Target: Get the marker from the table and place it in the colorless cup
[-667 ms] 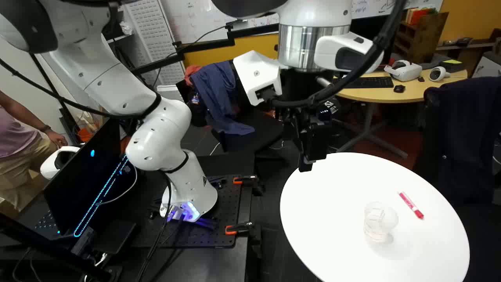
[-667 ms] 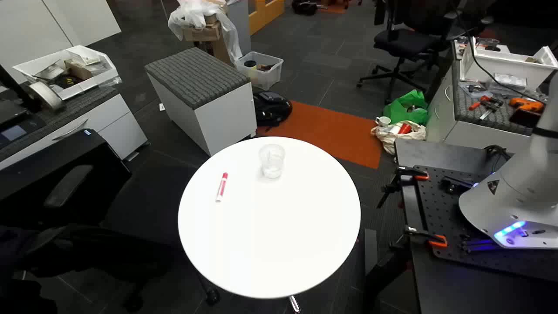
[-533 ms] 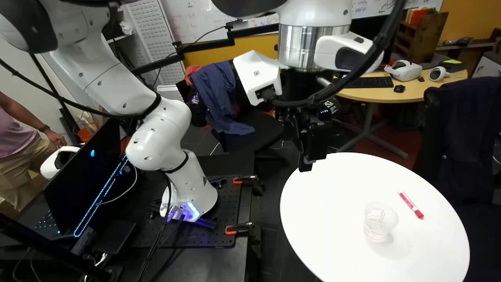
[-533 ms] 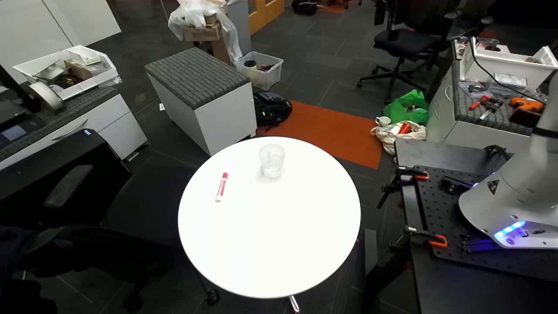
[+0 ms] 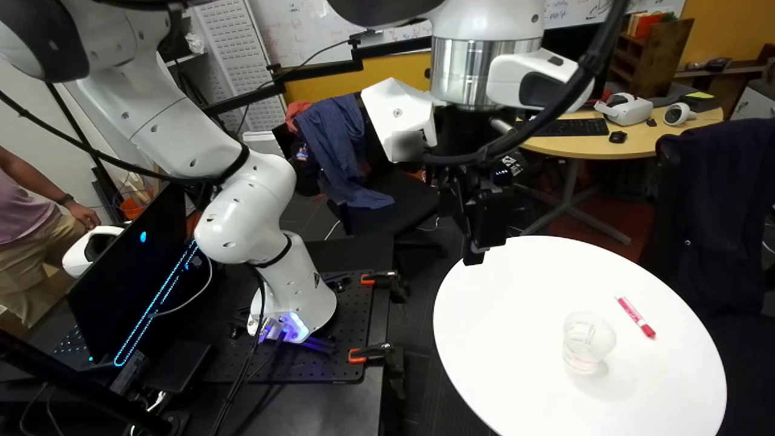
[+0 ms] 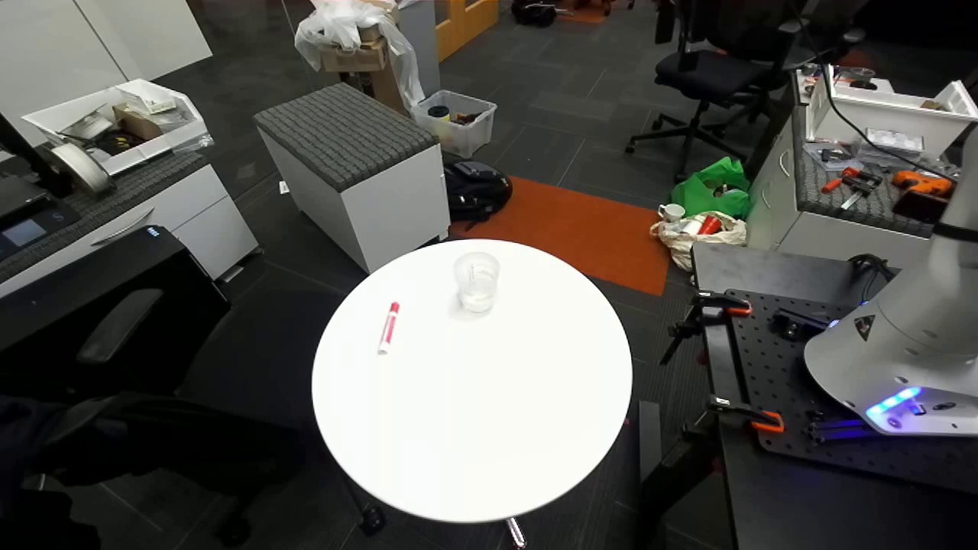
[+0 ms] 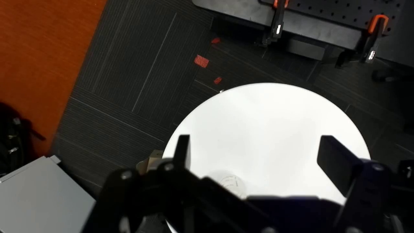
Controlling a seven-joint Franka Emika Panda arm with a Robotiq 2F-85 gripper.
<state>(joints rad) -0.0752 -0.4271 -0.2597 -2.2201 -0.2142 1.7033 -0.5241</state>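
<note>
- Black and blurred up close in the wrist view, the gripper (image 7: pixel 254 152) has its two fingers (image 7: pixel 336 166) spread wide; the gap between them shows the white of the table (image 7: pixel 284 119) well below.
- In an exterior view the fingertips (image 5: pixel 473 257) point down, raised above the table and overlapping its edge on the side toward the robot's base (image 5: pixel 296 287); they are well apart from the clear cup (image 5: pixel 586 344) and the marker (image 5: pixel 636 318).
- On the round table the clear cup stands upright; in the wrist view the gripper's dark parts hide some of it.
- The marker lies flat on the table in both exterior views, near the clear cup and apart from it, red with a paler end.
- Beside the table, a dark bench (image 5: pixel 345 402) carries the robot's base, with two orange-and-black clamps (image 5: pixel 358 356) along the bench's edge.
- Farther off, in an exterior view, a grey-topped cabinet (image 6: pixel 348 137) and an orange rug (image 6: pixel 565 229) show beyond the table.
- In an exterior view a blue cloth (image 5: pixel 339 151) drapes over a black chair (image 5: pixel 402 212), and a yellow desk (image 5: pixel 581 147) holds a keyboard (image 5: pixel 572 127), a mouse (image 5: pixel 617 137) and a white headset (image 5: pixel 629 112).
- At the back hangs a whiteboard (image 5: pixel 303 30) with writing on it.
</note>
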